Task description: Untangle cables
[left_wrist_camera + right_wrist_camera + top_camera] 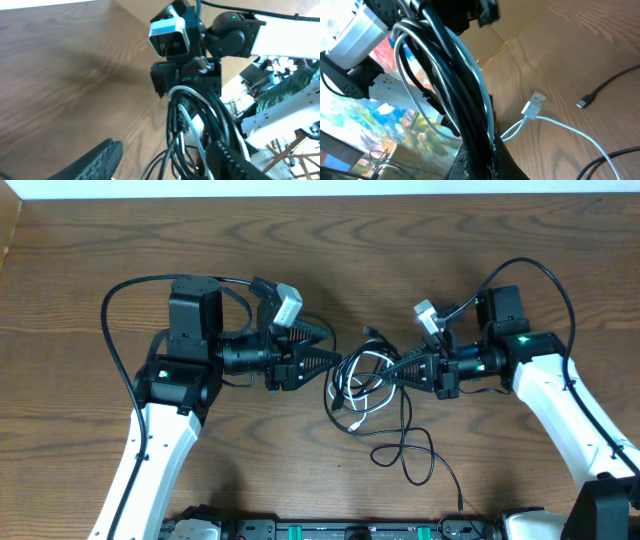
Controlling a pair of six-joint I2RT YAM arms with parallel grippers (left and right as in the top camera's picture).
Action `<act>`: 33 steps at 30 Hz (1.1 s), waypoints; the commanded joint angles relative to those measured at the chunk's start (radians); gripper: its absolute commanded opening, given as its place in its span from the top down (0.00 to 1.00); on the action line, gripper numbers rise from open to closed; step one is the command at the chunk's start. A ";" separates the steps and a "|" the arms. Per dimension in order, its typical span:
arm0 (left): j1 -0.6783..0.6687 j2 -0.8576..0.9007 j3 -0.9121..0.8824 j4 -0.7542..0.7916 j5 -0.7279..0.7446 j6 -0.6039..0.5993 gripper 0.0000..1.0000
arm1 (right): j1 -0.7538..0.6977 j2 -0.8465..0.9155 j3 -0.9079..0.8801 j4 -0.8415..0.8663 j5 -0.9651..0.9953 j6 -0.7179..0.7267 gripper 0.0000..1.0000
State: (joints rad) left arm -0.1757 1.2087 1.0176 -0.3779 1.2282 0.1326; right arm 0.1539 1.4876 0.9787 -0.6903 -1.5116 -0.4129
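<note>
Between the tips of the two tools, the thin, short cables [358, 385], one white and two black, hang in a tangled bunch above the brown wood-grain surface [300, 260]. The knot of loops sits right at the nose of the right tool [385, 370] and just ahead of the left tool [331, 346].

The right tool is clenched, and its wrist view shows the bundle of cables [455, 85] running straight down into its closed fingers [477, 162], so it is grasping the cables. Beside that tool, off to one side of its fingers, the white cable's flat plug [535, 104] hangs above the surface, clear of the bunch. A small black plug [584, 102] lies farther out, apart from the white one.

The left tool [165, 150] stands released, its two fingers spread. In its wrist view the cables [200, 115] pass between them, close along one finger [230, 157] and well apart from the other [100, 160]. Whether the near finger touches the strands cannot be told.

From the bunch, a black loop [405, 452] trails away on the surface, behind and to one side of the right tool's tip. Another small plug end [370, 332] pokes out of the tangle on the opposite side.
</note>
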 commanded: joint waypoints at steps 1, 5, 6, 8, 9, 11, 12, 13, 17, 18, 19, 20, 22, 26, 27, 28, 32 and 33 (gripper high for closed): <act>0.002 0.000 0.021 0.001 0.072 0.013 0.42 | -0.024 -0.002 0.006 0.002 -0.043 -0.010 0.99; 0.002 0.000 0.021 0.001 0.134 0.013 0.42 | -0.047 -0.002 0.006 0.002 -0.040 -0.001 0.99; 0.002 0.000 0.021 0.001 0.134 0.013 0.42 | -0.050 -0.002 0.006 0.002 -0.039 0.003 0.99; 0.002 0.000 0.021 0.001 0.134 0.013 0.42 | -0.055 -0.002 0.006 0.002 -0.039 0.009 0.99; 0.002 0.000 0.021 0.001 0.134 0.013 0.42 | -0.055 -0.002 0.006 0.002 -0.038 0.017 0.99; -0.001 0.000 0.021 0.000 0.133 0.013 0.42 | -0.055 -0.002 0.006 0.002 -0.038 0.049 0.99; -0.002 0.000 0.021 0.000 0.131 0.013 0.42 | -0.055 -0.002 0.006 0.002 -0.038 0.058 0.99; -0.002 0.000 0.021 0.000 0.121 0.013 0.42 | -0.055 -0.002 0.006 0.002 -0.038 0.069 0.99; -0.002 0.000 0.021 -0.009 0.029 0.013 0.47 | -0.055 -0.002 0.006 0.001 -0.040 0.088 0.99; -0.002 0.000 0.021 -0.015 -0.002 0.013 0.49 | -0.055 -0.002 0.006 0.001 -0.040 0.088 0.99; -0.002 0.000 0.021 -0.025 -0.042 0.013 0.52 | -0.055 -0.002 0.006 0.001 -0.040 0.088 0.99; -0.002 0.000 0.021 -0.036 -0.081 0.013 0.54 | -0.055 -0.002 0.006 0.001 -0.040 0.088 0.99; -0.002 0.000 0.021 -0.060 -0.130 0.013 0.56 | -0.055 -0.002 0.006 0.001 -0.040 0.088 0.99; -0.005 0.000 0.021 -0.106 -0.117 0.013 0.55 | -0.055 -0.002 0.006 0.001 -0.040 0.095 0.99; -0.009 0.000 0.020 -0.116 -0.105 0.013 0.55 | -0.055 -0.002 0.006 0.001 -0.040 0.096 0.99; -0.014 0.000 0.021 -0.126 -0.099 0.013 0.55 | -0.055 -0.002 0.006 0.001 -0.040 0.096 0.99; -0.034 0.000 0.020 -0.169 -0.127 0.013 0.51 | -0.055 -0.002 0.006 0.001 -0.040 0.103 0.99; -0.038 0.000 0.020 -0.175 -0.130 0.013 0.52 | -0.055 -0.002 0.006 0.001 -0.040 0.103 0.99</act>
State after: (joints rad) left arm -0.1989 1.2087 1.0176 -0.5346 1.1229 0.1352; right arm 0.1040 1.4876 0.9787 -0.6903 -1.5108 -0.3218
